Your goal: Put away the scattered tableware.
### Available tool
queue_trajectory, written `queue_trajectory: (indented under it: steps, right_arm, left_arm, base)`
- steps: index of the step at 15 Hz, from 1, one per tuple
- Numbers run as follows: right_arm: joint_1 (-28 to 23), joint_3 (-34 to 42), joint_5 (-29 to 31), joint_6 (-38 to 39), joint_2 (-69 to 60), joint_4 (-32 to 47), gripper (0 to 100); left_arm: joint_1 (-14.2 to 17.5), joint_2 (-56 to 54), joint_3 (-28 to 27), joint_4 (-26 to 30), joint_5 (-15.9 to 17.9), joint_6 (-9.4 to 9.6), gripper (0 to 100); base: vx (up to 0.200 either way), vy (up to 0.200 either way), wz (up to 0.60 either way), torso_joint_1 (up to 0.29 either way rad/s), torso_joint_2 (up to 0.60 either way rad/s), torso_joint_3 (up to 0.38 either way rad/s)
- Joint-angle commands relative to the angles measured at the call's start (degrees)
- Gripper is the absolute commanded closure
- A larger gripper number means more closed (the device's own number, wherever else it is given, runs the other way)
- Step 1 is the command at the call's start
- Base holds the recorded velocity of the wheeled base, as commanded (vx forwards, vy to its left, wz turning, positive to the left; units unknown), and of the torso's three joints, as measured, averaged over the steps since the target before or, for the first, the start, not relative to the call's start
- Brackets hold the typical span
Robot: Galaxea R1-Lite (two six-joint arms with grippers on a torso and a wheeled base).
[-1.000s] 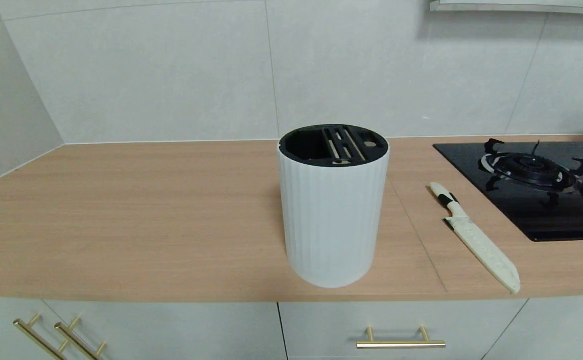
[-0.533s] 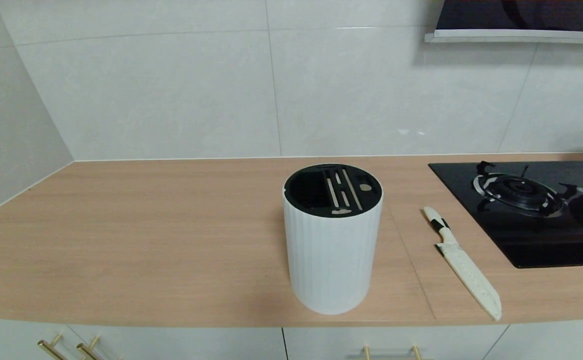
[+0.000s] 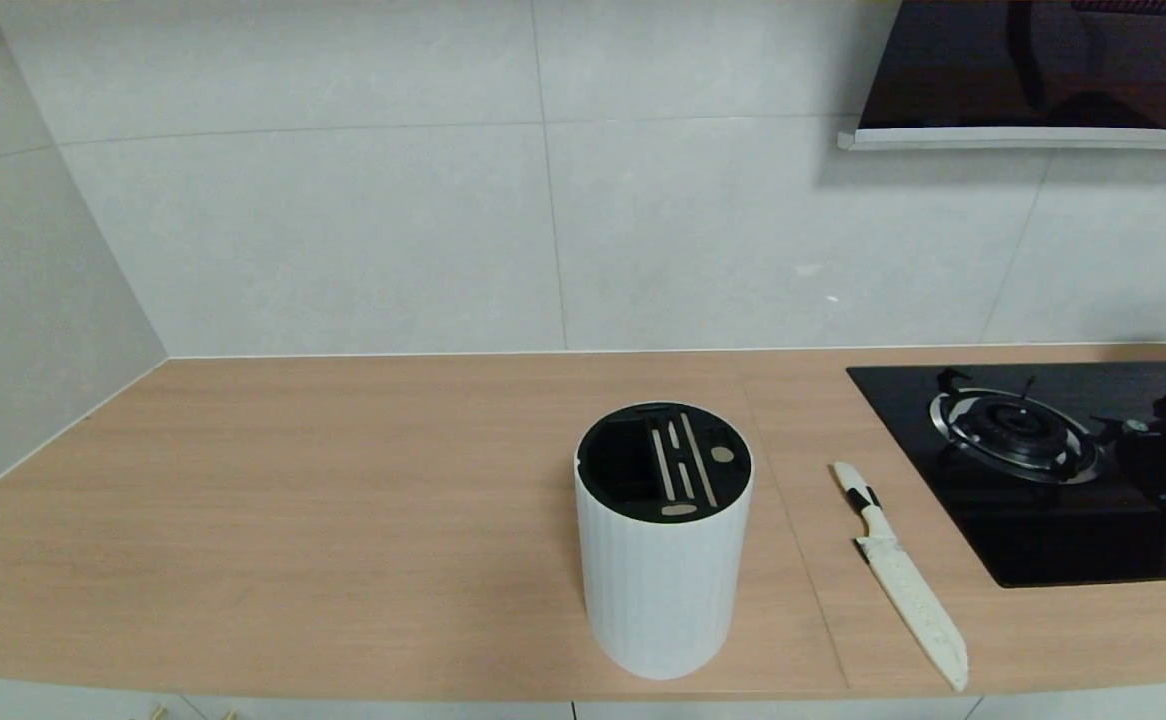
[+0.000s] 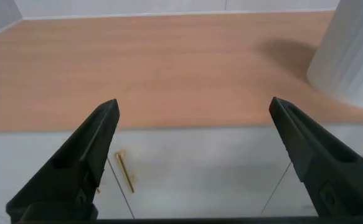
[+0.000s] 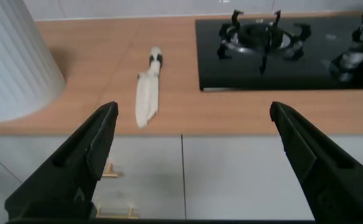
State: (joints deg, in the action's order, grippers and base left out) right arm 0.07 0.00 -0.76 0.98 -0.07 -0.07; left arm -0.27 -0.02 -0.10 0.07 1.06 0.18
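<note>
A cream knife [image 3: 898,572] with a black band on its handle lies flat on the wooden counter [image 3: 343,520], blade toward the front edge, right of a white ribbed knife holder [image 3: 663,580] with a black slotted top. The knife [image 5: 147,96] and the holder [image 5: 13,62] also appear in the right wrist view, the holder [image 4: 349,56] in the left wrist view. My left gripper [image 4: 193,109] is open, in front of the counter edge, left of the holder. My right gripper [image 5: 193,112] is open, off the counter's front edge, near the knife's tip.
A black gas hob [image 3: 1043,460] with burner grates sits at the counter's right end. A range hood [image 3: 1043,80] hangs above it. White cabinet fronts with brass handles [image 4: 124,171] lie below the counter. Tiled walls close the back and left.
The whole head view has shifted: the counter, holder and knife now sit lower and smaller, with more wall and hood showing. The camera moved; the things themselves stayed put.
</note>
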Motion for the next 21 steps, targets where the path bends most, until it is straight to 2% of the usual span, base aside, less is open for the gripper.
queue_trajectory:
  steps: [1,8,19,21]
  right_arm:
    - [0.0,0.0,0.0,0.0,0.1,0.0,0]
    - [0.0,0.0,0.0,0.0,0.1,0.0,0]
    - [0.0,0.0,0.2,-1.2,0.1,-0.1,0]
    - [0.1,-5.1,-1.0,0.0,0.6,-3.0,0]
  left_arm:
    - [0.0,0.0,0.0,0.0,0.0,-0.01,0]
    - [0.0,0.0,0.0,0.0,0.0,-0.01,0]
    - [0.0,0.0,0.0,0.0,-0.1,-0.09,0]
    - [0.0,0.0,0.0,0.0,-0.1,-0.09,0]
  base:
    - [0.000,0.000,0.00,0.276,-0.61,-0.325]
    - [0.000,0.000,0.00,0.203,-0.42,-0.223]
    - [0.000,0.000,0.00,0.003,0.00,-0.003]
    - [0.000,0.000,0.00,0.000,0.00,0.000]
